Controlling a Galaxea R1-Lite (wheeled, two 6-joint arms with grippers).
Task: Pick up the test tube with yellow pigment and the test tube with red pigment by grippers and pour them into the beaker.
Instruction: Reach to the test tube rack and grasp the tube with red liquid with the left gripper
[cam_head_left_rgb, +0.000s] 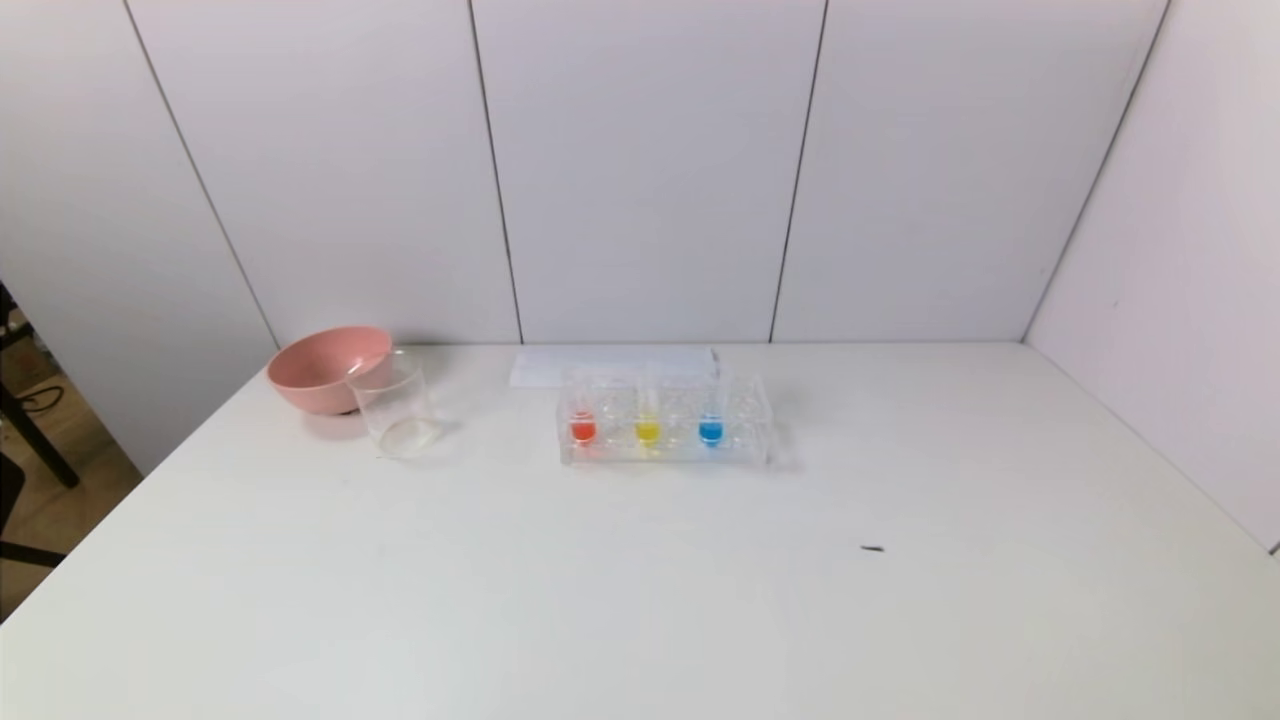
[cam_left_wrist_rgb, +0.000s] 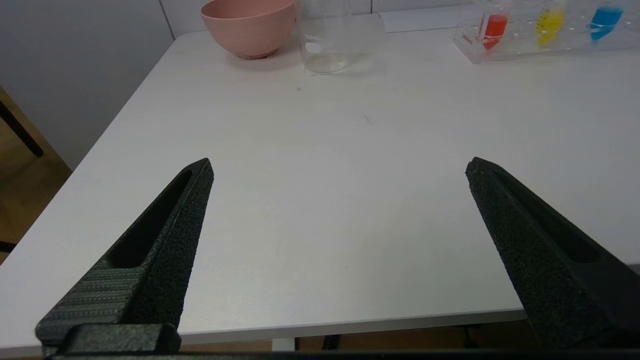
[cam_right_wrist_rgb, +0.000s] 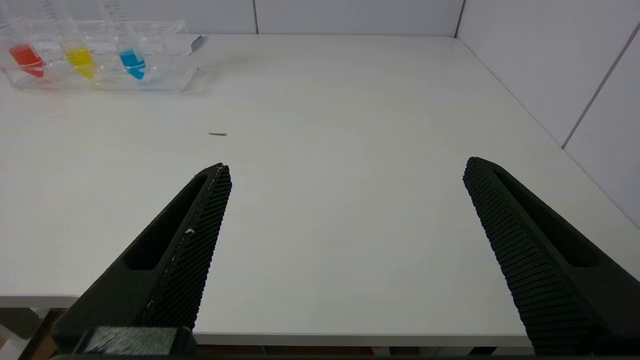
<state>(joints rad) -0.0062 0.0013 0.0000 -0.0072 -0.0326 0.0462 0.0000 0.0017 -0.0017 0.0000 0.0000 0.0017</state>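
1. Left hand (cam_left_wrist_rgb: 339, 167) wide apart, holding nothing, over the near worktop (cam_head_left_rgb: 640, 580) edge.
2. Right hand (cam_right_wrist_rgb: 346, 167) likewise wide, holding nothing, near edge.
3. Red tube (cam_head_left_rgb: 582, 428), yellow tube (cam_head_left_rgb: 648, 430) and blue tube (cam_head_left_rgb: 711, 430) upright in clear rack (cam_head_left_rgb: 745, 440), centre of head view.
4. Beaker (cam_head_left_rgb: 395, 405) left of rack, just beside pink bowl (cam_head_left_rgb: 322, 367).

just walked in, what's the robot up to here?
Nothing is being handled yet. The red test tube and yellow test tube stand in the clear rack beside a blue one. The beaker sits empty in front of the pink bowl. The left gripper and right gripper are open, over the table's near edge.
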